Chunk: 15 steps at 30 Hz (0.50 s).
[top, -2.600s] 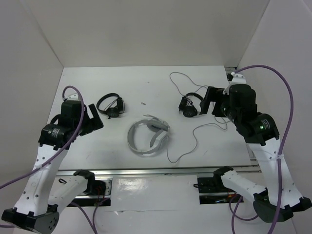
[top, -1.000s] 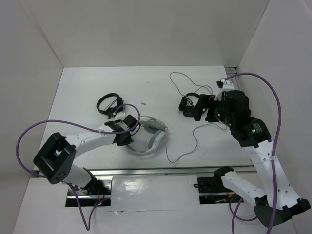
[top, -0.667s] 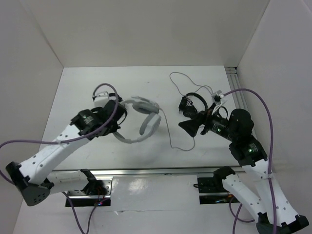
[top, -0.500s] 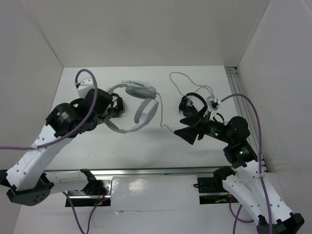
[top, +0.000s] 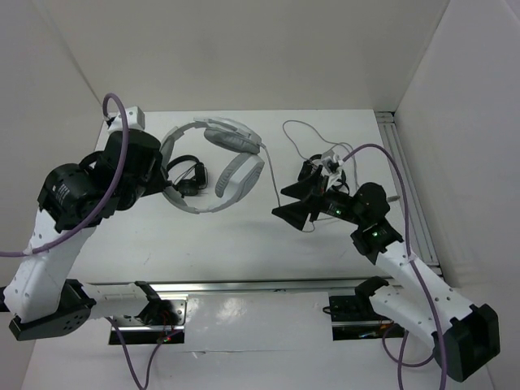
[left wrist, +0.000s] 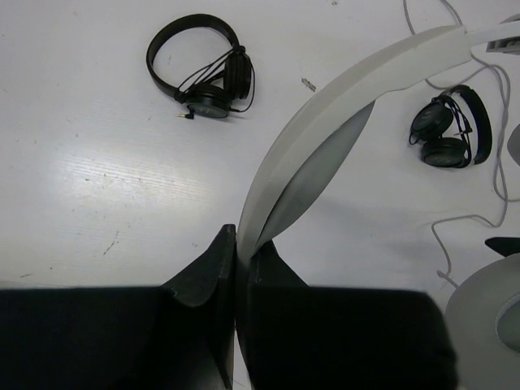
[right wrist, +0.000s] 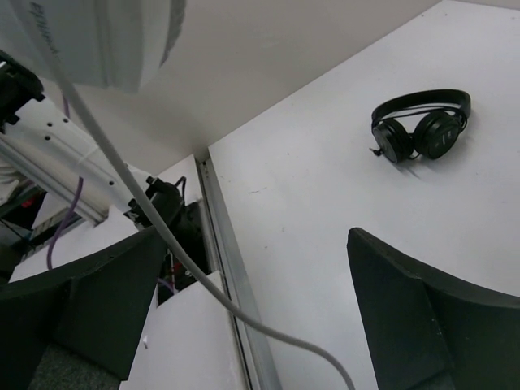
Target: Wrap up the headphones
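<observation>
Headphones point(top: 240, 175), pale grey, wide-banded, hang clamped in left tool point(left wrist: 236, 244); right tool point(right wrist: 256, 302) gapes wide, cable point(right wrist: 162, 236) seemingly between.

The headphones point(left wrist: 349, 89) have a smooth, matt plastic band (greyer lining inside); the table point(left wrist: 81, 179) beneath them looks white, faintly glossy.

left arm point(top: 39, 248) raised, left gripper point(left wrist: 237, 244) clamped on the headphones point(left wrist: 341, 106), right arm point(top: 406, 268) reaching leftward, right gripper point(top: 280, 203) spread wide

Headphones point(top: 240, 174) now aloft in left claw point(left wrist: 236, 253)
</observation>
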Tool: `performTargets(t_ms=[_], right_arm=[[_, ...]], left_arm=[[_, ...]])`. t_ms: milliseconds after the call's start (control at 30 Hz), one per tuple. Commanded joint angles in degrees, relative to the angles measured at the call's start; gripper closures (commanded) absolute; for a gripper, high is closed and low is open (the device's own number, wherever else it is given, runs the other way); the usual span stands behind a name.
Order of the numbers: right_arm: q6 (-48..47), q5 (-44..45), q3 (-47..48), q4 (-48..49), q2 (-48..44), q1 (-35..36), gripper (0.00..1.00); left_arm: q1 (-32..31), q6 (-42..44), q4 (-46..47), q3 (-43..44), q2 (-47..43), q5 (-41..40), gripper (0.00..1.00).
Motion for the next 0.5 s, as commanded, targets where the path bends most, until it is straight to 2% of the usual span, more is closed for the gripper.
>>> performTargets(t_ms=[0, 67, 200, 233, 267, 467], right_arm=[[-3.55, 3.63, 0.8, 6.87, 2.36, 1.47, 0.04], [-3.55, 2.14, 0.8, 9.24, 4.56, 2.87, 0.09], [-4.16, 3.28, -1.56, 12.67, 8.78, 7.17, 0.26], [-4.16, 3.28, -2.18, 12.68, 9.48, 7.18, 0.3], [-4.16, 4.06, -3.4, 14.25, 9.49, 7.88, 0.39], [-4.69, 6.79, -7.36, 16.72, 12.74, 10.34, 0.41]], left_arm=[[0.7, 0.24, 5.23, 2.07, -1.36, 2.7, 1.0], [1.3, 0.24, 5.24, 2.07, -1.36, 2.7, 1.0], [2.71, 0.77, 5.76, 3.12, -1.36, 2.7, 1.0], [3.24, 1.29, 5.76, 3.13, -1.36, 3.4, 1.0], [4.38, 1.3, 5.76, 3.13, -1.36, 3.4, 1.0], [7.54, 2.44, 7.78, 3.65, -0.83, 4.81, 1.0]])
